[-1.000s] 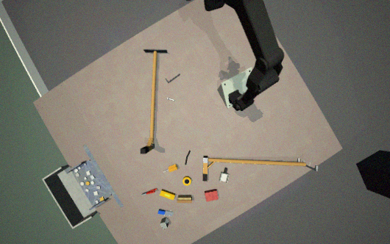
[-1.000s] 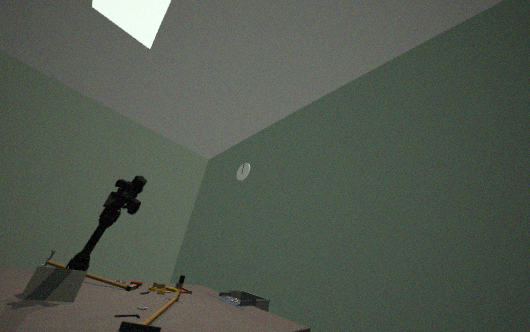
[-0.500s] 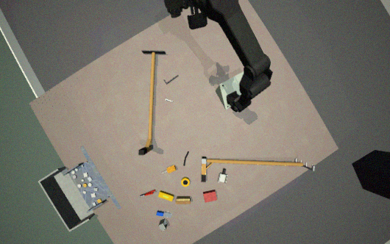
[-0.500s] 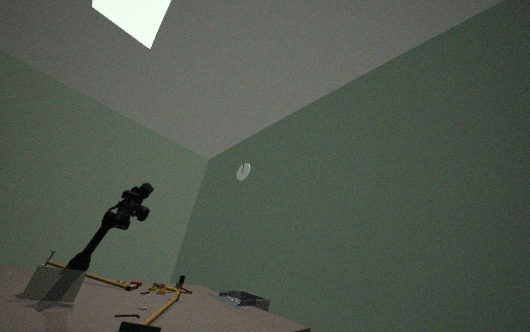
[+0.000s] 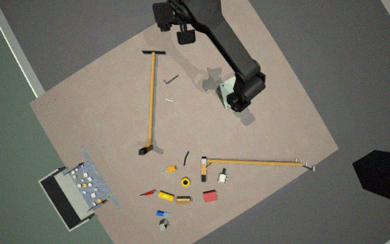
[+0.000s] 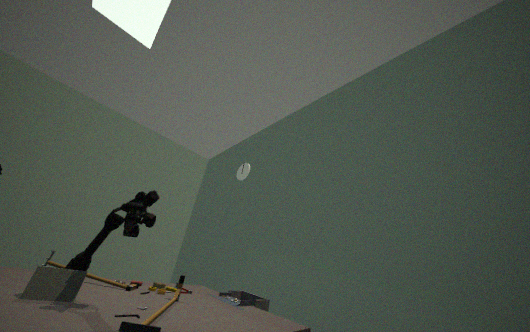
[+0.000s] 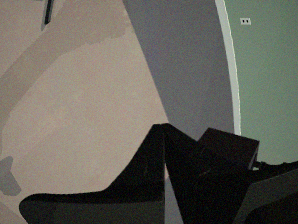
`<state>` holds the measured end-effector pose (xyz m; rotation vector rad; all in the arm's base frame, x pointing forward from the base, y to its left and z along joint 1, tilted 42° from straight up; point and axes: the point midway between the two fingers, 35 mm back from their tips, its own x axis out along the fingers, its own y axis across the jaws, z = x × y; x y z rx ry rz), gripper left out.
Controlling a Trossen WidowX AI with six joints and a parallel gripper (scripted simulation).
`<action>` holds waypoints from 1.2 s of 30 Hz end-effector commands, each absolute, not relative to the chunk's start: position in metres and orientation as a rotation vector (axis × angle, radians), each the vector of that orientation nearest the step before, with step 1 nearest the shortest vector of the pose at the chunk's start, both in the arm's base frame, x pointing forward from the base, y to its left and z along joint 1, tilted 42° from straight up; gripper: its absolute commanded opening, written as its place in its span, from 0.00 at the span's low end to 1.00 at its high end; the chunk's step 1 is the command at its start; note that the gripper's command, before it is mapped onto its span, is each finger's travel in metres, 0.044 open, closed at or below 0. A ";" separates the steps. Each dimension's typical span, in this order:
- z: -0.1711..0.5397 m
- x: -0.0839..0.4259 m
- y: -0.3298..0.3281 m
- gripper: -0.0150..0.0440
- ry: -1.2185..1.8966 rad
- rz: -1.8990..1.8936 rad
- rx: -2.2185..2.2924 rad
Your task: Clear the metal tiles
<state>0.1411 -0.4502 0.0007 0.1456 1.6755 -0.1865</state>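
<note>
The long scraper (image 5: 151,99) (image 6: 161,308) lies on the table, its wide dark blade toward the arm's side and its black grip toward the loose tools. The steel bench plate (image 5: 101,187) is at the lower left in the top view, with several small white and orange tiles (image 5: 84,185) on it. The catch box (image 5: 59,200) (image 6: 256,300) adjoins its outer end; its inside is dark. My gripper (image 7: 160,131) is shut and empty, its fingertips together in the wrist view. It is raised high above the table, away from the scraper.
A second long-handled tool (image 5: 254,162) with a pronged end lies at the right. A hex key (image 5: 171,79) and a screw (image 5: 169,100) lie beside the scraper. A yellow tape roll (image 5: 185,181), a red block (image 5: 210,195) and several small tools lie between the second tool and the plate.
</note>
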 end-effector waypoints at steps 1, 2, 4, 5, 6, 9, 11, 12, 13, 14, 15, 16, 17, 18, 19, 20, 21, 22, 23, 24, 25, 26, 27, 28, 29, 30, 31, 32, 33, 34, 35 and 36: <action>-0.004 0.153 -0.438 0.25 1.649 -0.175 0.204; -0.004 0.156 -0.435 0.25 1.643 -0.172 0.217; -0.006 0.162 -0.430 0.25 1.632 -0.167 0.245; -0.007 0.165 -0.427 0.25 1.627 -0.164 0.259; -0.008 0.168 -0.424 0.25 1.621 -0.162 0.273; -0.010 0.177 -0.415 0.25 1.606 -0.154 0.316; -0.011 0.183 -0.409 0.25 1.597 -0.148 0.346; -0.012 0.185 -0.405 0.25 1.592 -0.145 0.360; -0.012 0.188 -0.402 0.25 1.588 -0.143 0.375; -0.013 0.191 -0.399 0.25 1.584 -0.140 0.390; -0.013 0.194 -0.396 0.25 1.579 -0.137 0.405; -0.014 0.196 -0.393 0.25 1.575 -0.135 0.420; -0.014 0.199 -0.390 0.25 1.572 -0.132 0.435; -0.015 0.202 -0.387 0.25 1.568 -0.129 0.451; -0.015 0.204 -0.383 0.25 1.564 -0.126 0.466; -0.015 0.207 -0.380 0.25 1.561 -0.124 0.482; -0.016 0.209 -0.377 0.25 1.558 -0.121 0.497; -0.016 0.212 -0.374 0.25 1.554 -0.118 0.513; -0.016 0.214 -0.371 0.25 1.551 -0.116 0.528; -0.017 0.217 -0.367 0.25 1.548 -0.113 0.544; -0.017 0.219 -0.364 0.25 1.546 -0.111 0.560; -0.017 0.222 -0.361 0.25 1.543 -0.108 0.576; -0.017 0.224 -0.358 0.25 1.541 -0.105 0.592; -0.018 0.226 -0.354 0.25 1.538 -0.103 0.608; -0.018 0.229 -0.351 0.25 1.536 -0.100 0.624; -0.018 0.231 -0.348 0.25 1.534 -0.098 0.640; -0.018 0.233 -0.345 0.25 1.532 -0.095 0.657; -0.018 0.236 -0.341 0.25 1.530 -0.093 0.673; -0.018 0.238 -0.338 0.25 1.528 -0.091 0.689; -0.018 0.240 -0.335 0.25 1.527 -0.088 0.706; -0.018 0.242 -0.331 0.25 1.525 -0.086 0.722; -0.018 0.244 -0.328 0.25 1.524 -0.084 0.739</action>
